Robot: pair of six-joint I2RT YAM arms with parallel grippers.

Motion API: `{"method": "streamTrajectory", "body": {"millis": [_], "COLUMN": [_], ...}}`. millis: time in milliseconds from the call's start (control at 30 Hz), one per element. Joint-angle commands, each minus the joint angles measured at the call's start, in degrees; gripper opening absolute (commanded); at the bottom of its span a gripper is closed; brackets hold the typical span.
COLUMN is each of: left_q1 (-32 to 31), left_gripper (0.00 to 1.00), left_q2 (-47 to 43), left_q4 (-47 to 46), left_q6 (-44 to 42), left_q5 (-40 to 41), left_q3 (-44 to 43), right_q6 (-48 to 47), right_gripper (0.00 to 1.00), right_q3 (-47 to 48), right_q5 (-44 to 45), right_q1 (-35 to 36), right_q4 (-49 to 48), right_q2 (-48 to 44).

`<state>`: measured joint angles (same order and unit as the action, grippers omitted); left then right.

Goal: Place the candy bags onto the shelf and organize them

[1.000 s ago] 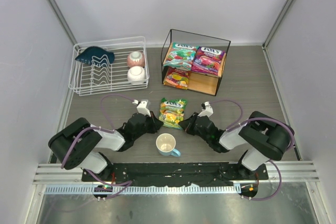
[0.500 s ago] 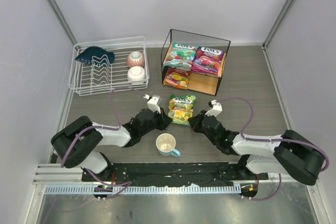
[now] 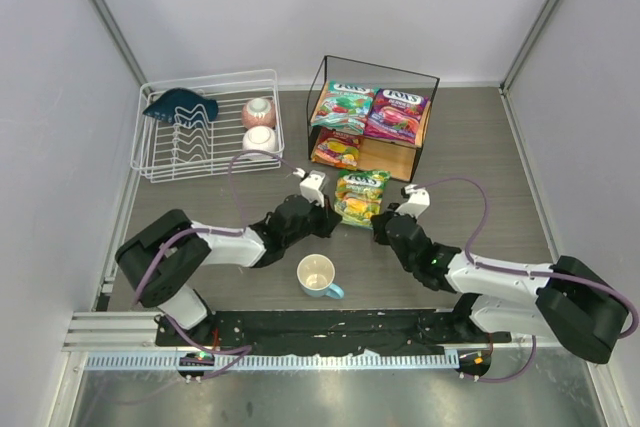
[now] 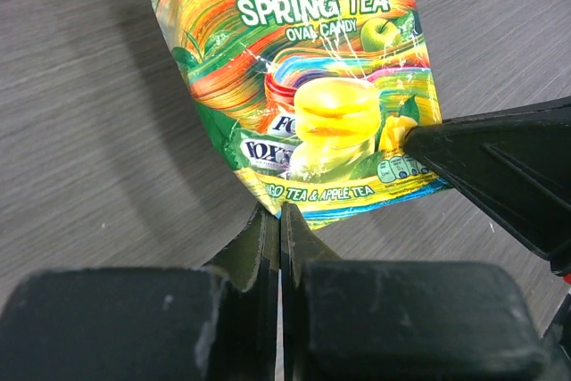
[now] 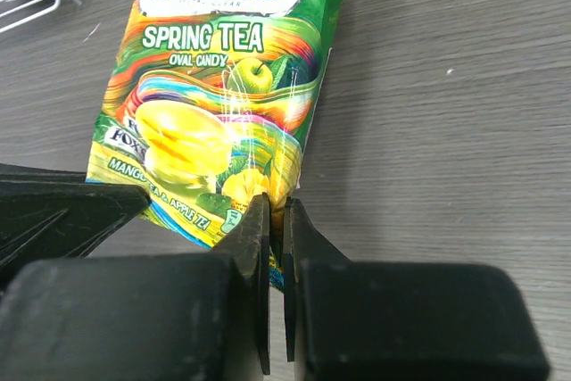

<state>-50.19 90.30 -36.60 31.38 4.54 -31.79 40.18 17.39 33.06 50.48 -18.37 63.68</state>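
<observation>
The yellow-green candy bag (image 3: 361,196) (image 4: 303,86) (image 5: 214,113) hangs just in front of the shelf (image 3: 385,157), held by its near edge. My left gripper (image 3: 335,214) (image 4: 280,211) is shut on its near-left corner. On its near-right corner my right gripper (image 3: 379,223) (image 5: 277,207) is shut, with the foil pinched between the fingers. The teal-green bag (image 3: 343,105) and the purple bag (image 3: 397,114) lie side by side on the shelf's upper board. Below them, the orange-red bag (image 3: 337,150) lies on the lower board at the left.
A white wire dish rack (image 3: 205,157) stands at the back left, holding a dark blue dish (image 3: 180,105) and two bowls (image 3: 259,125). A mug (image 3: 318,275) sits near the front between the two arms. Grey walls close in both sides.
Both arms have stretched forward and to the right, carrying the yellow-green bag from near the mug to just before the shelf. Both grippers stayed shut on it.
</observation>
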Motion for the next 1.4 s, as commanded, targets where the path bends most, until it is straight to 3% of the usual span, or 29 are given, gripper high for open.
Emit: {"method": "streamTrajectory", "body": {"millis": [0,667,1367], "left_q1": [0.3,6.8,9.2], "left_gripper": [0.0,0.0,0.0], "left_q2": [2.4,19.6,29.8], "left_q4": [-0.3,-0.8,-0.1], "left_q6": [-4.8,-7.6,-7.2], "left_q5": [2.9,-2.9,-7.3], "left_q3": [-5.1,-24.2,-35.9], "right_q6": [-2.7,-9.9,-11.6], "right_gripper": [0.01,0.01,0.01], "right_q3": [2.1,11.7,17.0], "right_q5": [4.6,-4.8,-6.1], "right_q1": [-4.1,-19.9,-24.8], "right_q4": [-2.1,-11.2,-16.1], "right_q2": [1.4,14.4,23.8]}}
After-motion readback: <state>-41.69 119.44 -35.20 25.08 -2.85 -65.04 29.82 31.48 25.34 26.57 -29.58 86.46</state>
